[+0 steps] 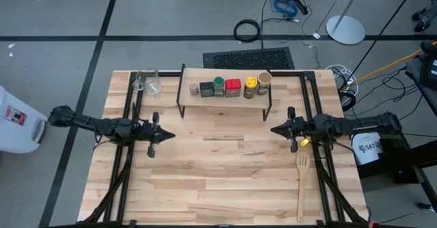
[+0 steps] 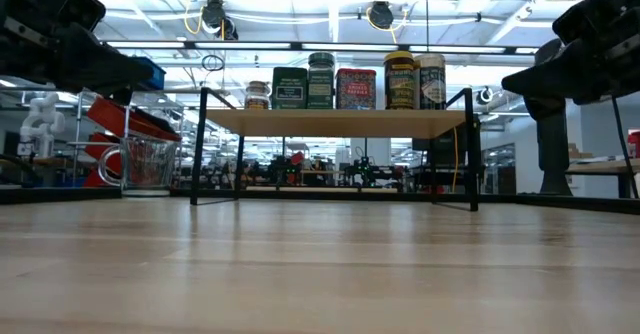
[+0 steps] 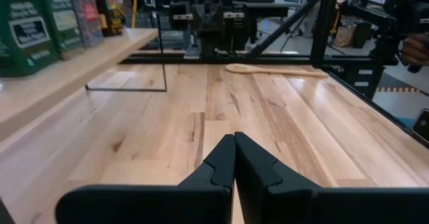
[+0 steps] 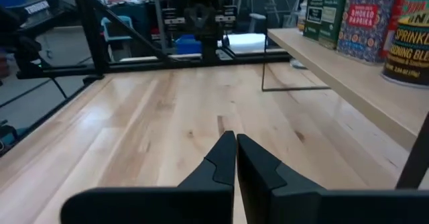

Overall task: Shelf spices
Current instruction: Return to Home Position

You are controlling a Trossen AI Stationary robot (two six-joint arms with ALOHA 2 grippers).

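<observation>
On shelf (image 1: 222, 102): spices (image 1: 233, 87). Wrist views: left end effector (image 3: 234, 137), right end effector (image 4: 236, 135) closed.

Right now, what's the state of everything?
shelf, standing, loaded
tiny brown jar, upright on shelf
dark tin, upright on shelf
green-lidded jar, upright on shelf
red square tin, upright on shelf
yellow jar, upright on shelf
tan jar, upright on shelf
glass cup, upright on table
wooden spatula, flat on table
left gripper, jaws shut, empty
right gripper, jaws shut, empty
</observation>
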